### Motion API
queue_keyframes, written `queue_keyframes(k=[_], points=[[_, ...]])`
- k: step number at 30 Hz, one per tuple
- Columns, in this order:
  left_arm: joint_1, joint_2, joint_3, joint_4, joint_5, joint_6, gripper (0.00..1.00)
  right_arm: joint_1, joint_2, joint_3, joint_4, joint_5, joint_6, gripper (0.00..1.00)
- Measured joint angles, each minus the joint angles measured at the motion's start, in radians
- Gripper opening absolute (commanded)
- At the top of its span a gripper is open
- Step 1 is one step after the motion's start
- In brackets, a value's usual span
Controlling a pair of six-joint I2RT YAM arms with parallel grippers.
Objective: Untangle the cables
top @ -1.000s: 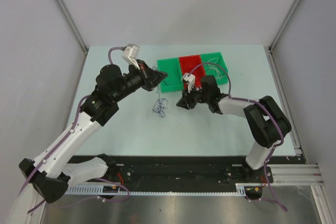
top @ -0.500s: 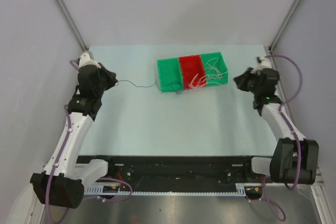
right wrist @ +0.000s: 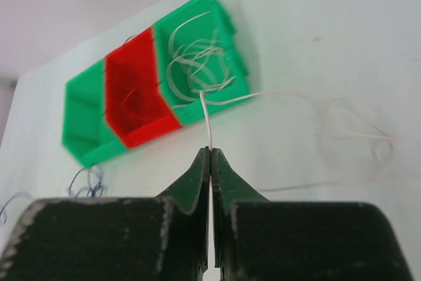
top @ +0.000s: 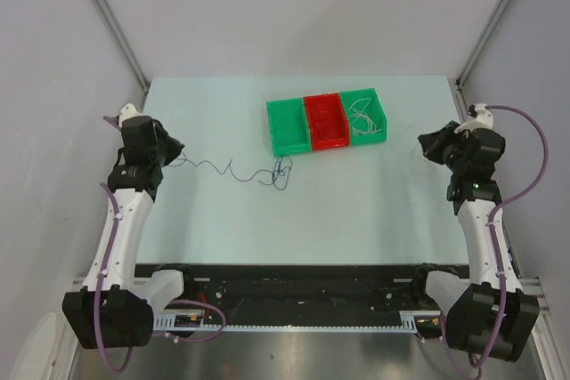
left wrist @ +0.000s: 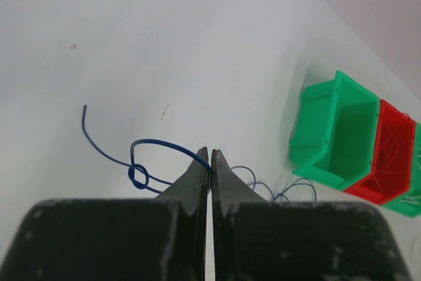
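Note:
My left gripper point(top: 175, 150) at the table's left edge is shut on a dark blue cable point(top: 228, 169). The cable runs in waves to a small tangle point(top: 278, 175) in front of the left green bin point(top: 287, 126). In the left wrist view the gripper point(left wrist: 210, 153) pinches the blue cable point(left wrist: 158, 141) beside a small knot point(left wrist: 138, 176). My right gripper point(top: 427, 144) at the right edge is shut. In the right wrist view it point(right wrist: 210, 151) holds a whitish cable point(right wrist: 206, 120) that bends right across the table. Several whitish cables point(right wrist: 194, 64) lie in the right green bin.
Three bins stand in a row at the back: the left green one, red point(top: 326, 120) and right green point(top: 366, 116). The red bin holds faint red wire loops point(right wrist: 135, 93). Grey walls close in the table on both sides.
The blue cable has gone from taut to slack and wavy, its tangle now in front of the left green bin. Both grippers have moved outward. The whitish strands over the red bin are gone.

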Motion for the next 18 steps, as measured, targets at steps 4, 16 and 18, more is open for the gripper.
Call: queue_keyframes(k=[4,16,18], points=[[-0.009,0.014,0.000,-0.001,0.100,0.026,0.01,0.150,-0.002,-0.001,0.013,-0.064,-0.034,0.00],[-0.426,0.145,-0.012,0.074,0.247,0.115,0.00,0.494,-0.003,0.021,-0.004,-0.039,-0.101,0.02],[-0.467,0.192,-0.016,0.084,0.250,0.116,0.00,0.500,0.015,0.021,-0.052,0.025,-0.100,0.31]])
